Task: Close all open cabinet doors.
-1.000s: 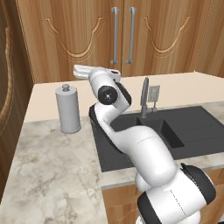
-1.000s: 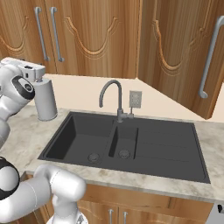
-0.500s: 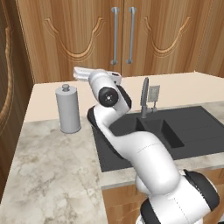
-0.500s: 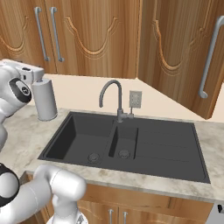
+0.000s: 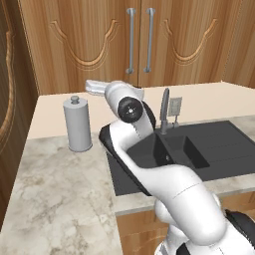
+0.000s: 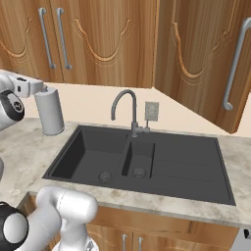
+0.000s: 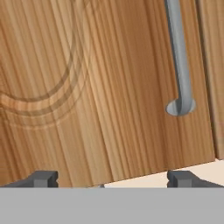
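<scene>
Two shut cabinet doors with silver bar handles stand side by side at the back wall. One door stands open, edge-on, at the far left. Another open door angles out over the counter on the right, and its handle faces me. My gripper is open with nothing between its fingertips. It points at the lower part of a shut back door, near the handle's lower end. The hand hovers above the counter, apart from the door.
A grey cylindrical canister stands on the marble counter just below the hand. A black double sink with a curved grey faucet takes up the right of the counter. A wall socket sits behind the faucet.
The hand has sunk slightly and drifted a little left in the right base view. The doors and the canister have not moved.
</scene>
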Controlling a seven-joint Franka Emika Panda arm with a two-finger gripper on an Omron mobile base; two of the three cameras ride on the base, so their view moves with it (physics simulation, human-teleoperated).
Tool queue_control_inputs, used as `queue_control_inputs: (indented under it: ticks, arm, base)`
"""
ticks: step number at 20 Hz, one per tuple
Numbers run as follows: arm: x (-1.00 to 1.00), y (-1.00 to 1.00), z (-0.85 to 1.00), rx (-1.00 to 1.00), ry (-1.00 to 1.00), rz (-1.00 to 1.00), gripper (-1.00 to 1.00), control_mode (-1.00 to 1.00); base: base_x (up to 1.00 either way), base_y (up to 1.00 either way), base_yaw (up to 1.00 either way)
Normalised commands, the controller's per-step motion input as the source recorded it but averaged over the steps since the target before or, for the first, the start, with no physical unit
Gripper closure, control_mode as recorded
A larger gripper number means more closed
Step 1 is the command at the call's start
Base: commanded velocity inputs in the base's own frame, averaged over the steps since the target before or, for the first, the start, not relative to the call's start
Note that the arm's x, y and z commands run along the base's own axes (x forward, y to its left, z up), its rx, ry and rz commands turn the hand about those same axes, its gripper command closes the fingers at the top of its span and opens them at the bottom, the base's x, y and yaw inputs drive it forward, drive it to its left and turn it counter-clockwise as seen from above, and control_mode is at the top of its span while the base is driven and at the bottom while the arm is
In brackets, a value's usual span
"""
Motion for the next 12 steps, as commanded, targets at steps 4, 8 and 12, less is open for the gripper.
queue_control_inputs:
  ticks: [4,8,12]
  arm:
    - [-0.52,-0.26,0.24,0.00,0.13,0.00,-1.00,-1.00]
    - [-0.57,-0.47,0.06,0.00,0.09,0.03,-1.00,-1.00]
    - [-0.48,-0.61,0.10,0.00,0.10,0.04,-1.00,-1.00]
  base:
    - [0.00,0.00,0.00]
    - [0.00,0.00,0.00]
    - [0.00,0.00,0.00]
